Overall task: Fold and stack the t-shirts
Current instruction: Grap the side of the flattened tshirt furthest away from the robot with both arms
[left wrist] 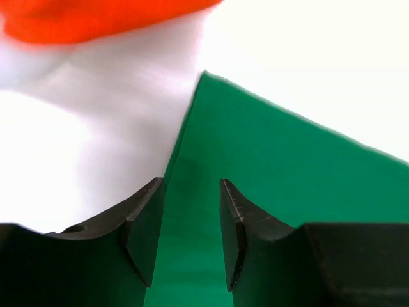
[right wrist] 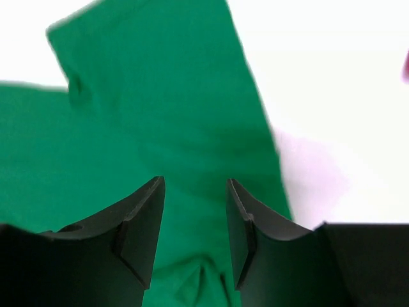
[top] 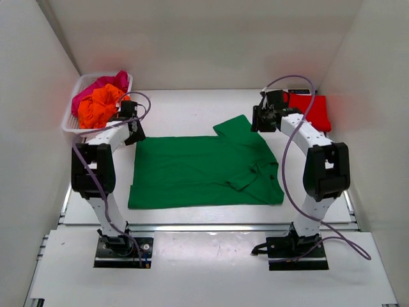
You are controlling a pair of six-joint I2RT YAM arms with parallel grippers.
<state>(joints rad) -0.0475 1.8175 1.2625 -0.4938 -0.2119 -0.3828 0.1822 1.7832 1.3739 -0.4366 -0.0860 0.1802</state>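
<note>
A green t-shirt [top: 204, 169] lies partly folded on the white table, with one sleeve pointing to the back right. My left gripper [top: 135, 132] is open over the shirt's back left corner [left wrist: 211, 160], with nothing between its fingers. My right gripper [top: 257, 120] is open over the sleeve [right wrist: 166, 128] at the back right, also empty. A folded red t-shirt [top: 311, 110] lies at the back right. Orange [top: 97, 105] and pink [top: 102, 84] t-shirts are heaped in a white basket [top: 71, 121] at the back left.
White walls close in the table on the left, back and right. The basket stands close behind my left gripper. The orange cloth shows at the top of the left wrist view [left wrist: 96, 16].
</note>
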